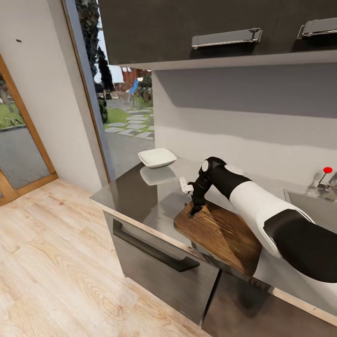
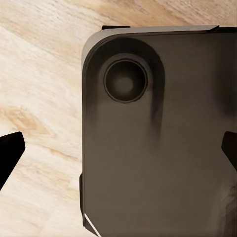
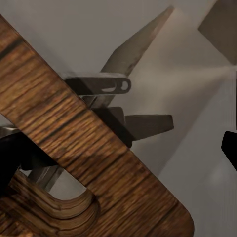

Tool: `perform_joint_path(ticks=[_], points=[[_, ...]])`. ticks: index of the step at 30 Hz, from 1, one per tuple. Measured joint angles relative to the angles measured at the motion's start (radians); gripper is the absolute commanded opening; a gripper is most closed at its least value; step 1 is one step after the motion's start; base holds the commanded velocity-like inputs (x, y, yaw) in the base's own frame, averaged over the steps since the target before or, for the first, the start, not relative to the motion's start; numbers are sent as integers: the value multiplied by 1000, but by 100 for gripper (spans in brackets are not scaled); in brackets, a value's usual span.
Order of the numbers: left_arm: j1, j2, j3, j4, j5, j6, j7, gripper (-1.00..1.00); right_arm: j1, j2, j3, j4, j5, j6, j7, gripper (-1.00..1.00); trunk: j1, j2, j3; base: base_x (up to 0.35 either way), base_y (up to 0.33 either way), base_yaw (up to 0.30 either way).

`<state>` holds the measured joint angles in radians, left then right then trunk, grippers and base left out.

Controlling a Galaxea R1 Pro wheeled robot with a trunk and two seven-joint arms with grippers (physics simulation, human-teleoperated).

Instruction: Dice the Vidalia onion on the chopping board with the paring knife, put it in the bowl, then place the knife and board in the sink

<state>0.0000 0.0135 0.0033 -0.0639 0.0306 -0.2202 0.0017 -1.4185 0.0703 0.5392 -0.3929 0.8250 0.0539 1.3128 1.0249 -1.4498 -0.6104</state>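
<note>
- Looking down from the head view: the white bowl (image 1: 157, 157) sits on the grey countertop (image 1: 135, 196) at about eleven o'clock from the chopping board (image 1: 220, 234), well apart from it, and it looks empty.
- The board lies near the counter's front edge, its long axis running from ten o'clock to four o'clock, handle end toward the bowl.
- The right gripper (image 1: 196, 211) is planted at the board's handle end; whether its fingers have closed on the wood I cannot tell from here.
- The sink (image 1: 313, 206) edges in at three o'clock, its red-knobbed tap (image 1: 326, 178) just behind; what is in the basin cannot be seen.
- No writing or labels can be read.
- Left wrist view: dark fingertips (image 2: 10, 153) stand wide apart with nothing between them, over a dark rounded panel (image 2: 158, 148) and pale wood floor (image 2: 39, 98).
- Right wrist view: the board (image 3: 94, 163) fills the near field, its handle slot (image 3: 59, 187) close up, one dark fingertip (image 3: 229, 148) off to the side above the counter (image 3: 187, 98); the grip cannot be judged here either.
</note>
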Motion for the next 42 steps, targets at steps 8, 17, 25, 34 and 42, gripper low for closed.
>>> perform_joint_path(ticks=[8,17,25,34,42], points=[[0,0,0,0,0,0,0,100,-1,1,0,3,0,0,-2,100,0,0,0,0,0,0],[0,0,0,0,0,0,0,100,-3,1,-1,6,-2,3,-3,-100,0,0,0,0,0,0],[0,0,0,0,-1,0,0,100,-3,1,2,7,-2,0,-14,-100,0,0,0,0,0,0],[0,0,0,0,0,0,0,100,-5,3,4,9,3,2,-14,-100,0,0,0,0,0,0],[0,0,0,0,-1,0,0,100,-6,6,9,9,6,-1,-15,-100,0,0,0,0,0,0]])
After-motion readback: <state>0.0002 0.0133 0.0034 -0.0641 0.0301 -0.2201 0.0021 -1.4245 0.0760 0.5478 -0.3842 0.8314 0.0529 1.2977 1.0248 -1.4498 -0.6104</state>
